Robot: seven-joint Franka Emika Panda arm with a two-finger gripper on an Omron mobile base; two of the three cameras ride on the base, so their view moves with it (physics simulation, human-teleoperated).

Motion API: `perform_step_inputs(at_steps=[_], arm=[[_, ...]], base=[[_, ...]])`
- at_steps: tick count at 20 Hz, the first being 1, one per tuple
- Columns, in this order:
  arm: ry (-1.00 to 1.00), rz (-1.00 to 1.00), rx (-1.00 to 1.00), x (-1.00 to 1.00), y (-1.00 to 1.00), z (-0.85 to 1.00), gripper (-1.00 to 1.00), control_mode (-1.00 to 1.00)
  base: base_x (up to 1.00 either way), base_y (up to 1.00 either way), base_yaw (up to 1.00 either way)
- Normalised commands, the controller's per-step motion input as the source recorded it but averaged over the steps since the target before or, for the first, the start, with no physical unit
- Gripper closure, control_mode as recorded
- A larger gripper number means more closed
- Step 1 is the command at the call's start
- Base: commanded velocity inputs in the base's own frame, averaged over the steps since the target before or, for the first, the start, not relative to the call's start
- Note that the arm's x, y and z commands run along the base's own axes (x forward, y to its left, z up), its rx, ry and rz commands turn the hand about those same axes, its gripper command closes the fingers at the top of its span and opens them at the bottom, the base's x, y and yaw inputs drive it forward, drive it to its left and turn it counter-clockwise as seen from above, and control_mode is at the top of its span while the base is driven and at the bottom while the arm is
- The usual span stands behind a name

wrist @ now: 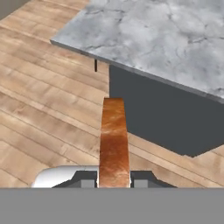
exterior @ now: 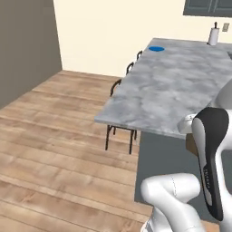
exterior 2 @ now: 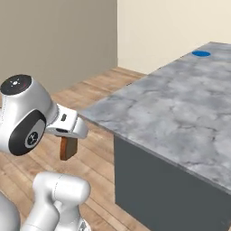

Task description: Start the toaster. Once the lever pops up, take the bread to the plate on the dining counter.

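Note:
My gripper (wrist: 113, 180) is shut on the bread (wrist: 113, 138), a brown slice seen edge-on between the two fingertips. From the right base view the bread (exterior 2: 67, 151) hangs below the gripper (exterior 2: 67, 139), over the wooden floor, short of the near corner of the dining counter (exterior 2: 180, 108). The blue plate (exterior: 156, 48) lies at the far end of the marble top, near its left edge, and appears again as the plate (exterior 2: 201, 53) far from the hand. The toaster is out of view.
Dark stools (exterior: 120, 86) stand along the left side of the dining counter (exterior: 167, 86). A paper towel roll (exterior: 213, 36) stands at the far right of the top. Its dark grey end panel (wrist: 166, 113) faces the hand. Wooden floor lies to the left.

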Motion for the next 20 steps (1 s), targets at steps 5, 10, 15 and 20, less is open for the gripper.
perform_step_inputs(at_steps=[5,10,15,20], arm=[[0.00,0.00,0.00,0.00,0.00,0.00,1.00,1.00],[0.00,0.00,0.00,0.00,0.00,0.00,1.00,1.00],[0.00,0.00,0.00,0.00,0.00,0.00,1.00,1.00],[0.00,0.00,0.00,0.00,0.00,0.00,1.00,1.00]], base=[[0.36,1.00,-0.38],[0.31,1.00,-0.51],[0.11,1.00,-0.50],[0.02,1.00,-0.50]])
